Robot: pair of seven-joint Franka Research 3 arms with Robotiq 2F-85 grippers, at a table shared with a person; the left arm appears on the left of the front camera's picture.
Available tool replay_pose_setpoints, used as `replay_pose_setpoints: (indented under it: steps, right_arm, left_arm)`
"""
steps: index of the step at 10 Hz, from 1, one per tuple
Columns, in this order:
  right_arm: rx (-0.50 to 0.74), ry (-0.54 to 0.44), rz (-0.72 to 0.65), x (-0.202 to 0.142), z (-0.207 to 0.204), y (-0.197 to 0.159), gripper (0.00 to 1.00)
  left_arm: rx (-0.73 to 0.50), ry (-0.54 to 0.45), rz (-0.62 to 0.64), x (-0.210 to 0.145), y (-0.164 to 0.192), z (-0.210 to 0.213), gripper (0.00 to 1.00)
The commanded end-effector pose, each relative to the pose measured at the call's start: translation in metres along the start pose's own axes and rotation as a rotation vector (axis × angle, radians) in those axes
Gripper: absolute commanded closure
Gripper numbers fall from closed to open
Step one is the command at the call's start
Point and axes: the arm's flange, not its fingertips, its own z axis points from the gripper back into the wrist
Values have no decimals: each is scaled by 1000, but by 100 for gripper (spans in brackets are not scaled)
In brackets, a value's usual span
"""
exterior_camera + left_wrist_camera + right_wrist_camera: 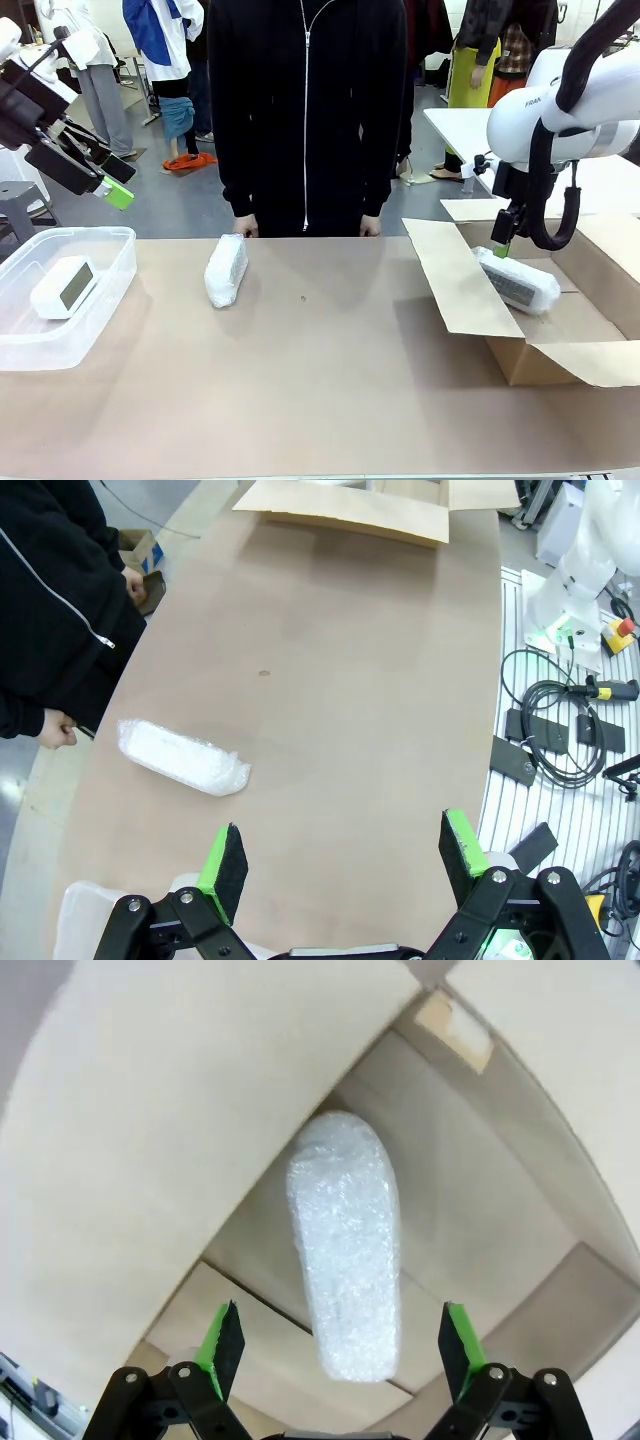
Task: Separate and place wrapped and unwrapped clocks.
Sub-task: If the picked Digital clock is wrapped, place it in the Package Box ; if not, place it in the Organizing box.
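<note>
One bubble-wrapped clock (518, 281) lies inside the open cardboard box (590, 345) at the right. My right gripper (340, 1345) hangs just above it, open, its green pads (222, 1345) on either side of the bundle (347, 1245) without touching it. A second wrapped clock (226, 269) lies on the table near the person's hands, also seen as a white bundle (183, 757) in the left wrist view. The bare white clock (63, 287) with its dark screen rests in the clear plastic bin (95, 325) at the left. My left gripper (342, 858) is raised high at the left, open and empty.
A person in a black zip jacket (305, 110) stands at the far edge, hands resting on the table. The box flaps (452, 280) stand open toward the middle. Cables and a stop button (618, 635) lie off the table's side.
</note>
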Motion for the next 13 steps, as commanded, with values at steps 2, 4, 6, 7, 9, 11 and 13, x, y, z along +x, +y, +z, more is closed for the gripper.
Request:
replay_pose_setpoints:
  steps: [2, 4, 6, 7, 9, 11, 13]
  right_arm:
    - [15, -103, 27, -16, 58, 15, 0]
    - [6, -111, 14, -38, 115, 30, 0]
    - [-10, -120, 15, -49, 149, 45, 0]
    - [0, -43, 40, -33, 151, 53, 0]
    - [-25, -121, 16, -50, 150, 42, 0]
    - [-25, -121, 16, -50, 150, 42, 0]
    - [-25, -121, 16, -50, 150, 42, 0]
  left_arm:
    - [-9, -6, 9, 2, 0, 1, 0]
    - [-9, -6, 9, 2, 0, 1, 0]
    - [-9, -6, 9, 2, 0, 1, 0]
    - [-9, -6, 9, 2, 0, 1, 0]
    - [-9, -6, 9, 2, 0, 1, 0]
    - [-9, -6, 9, 2, 0, 1, 0]
    - [-9, -6, 9, 2, 0, 1, 0]
